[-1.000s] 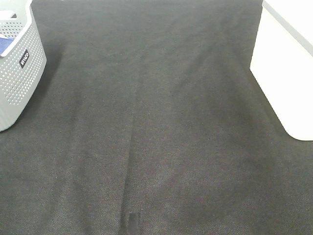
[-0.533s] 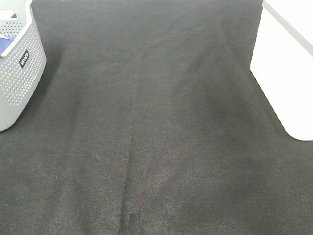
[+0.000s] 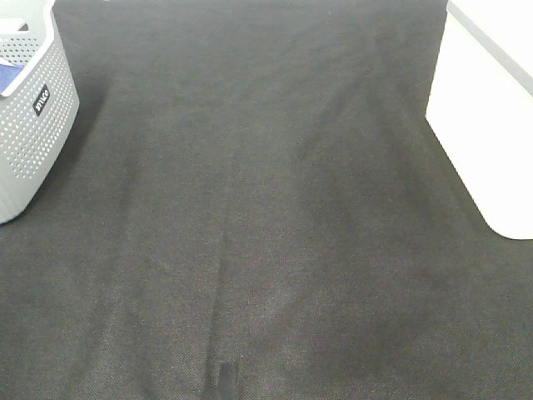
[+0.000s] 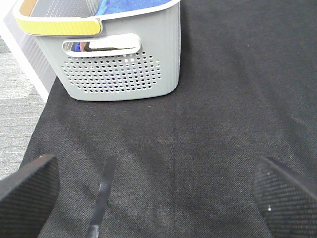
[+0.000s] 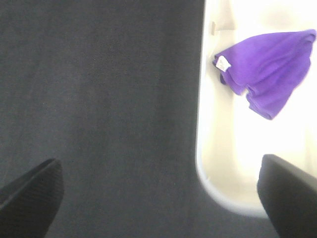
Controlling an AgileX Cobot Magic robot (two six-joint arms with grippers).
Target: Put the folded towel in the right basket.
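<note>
I saw the folded towel (image 5: 265, 72) lying inside the right basket (image 5: 208, 148) at the table's (image 3: 266, 208) right edge. My right pincer (image 5: 158, 198) was released, empty. I judged a quick retreat best, clear of the rim.

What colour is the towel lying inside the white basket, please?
Purple, with a small white tag; the folded towel shows best in the right wrist view, inside the right basket.
</note>
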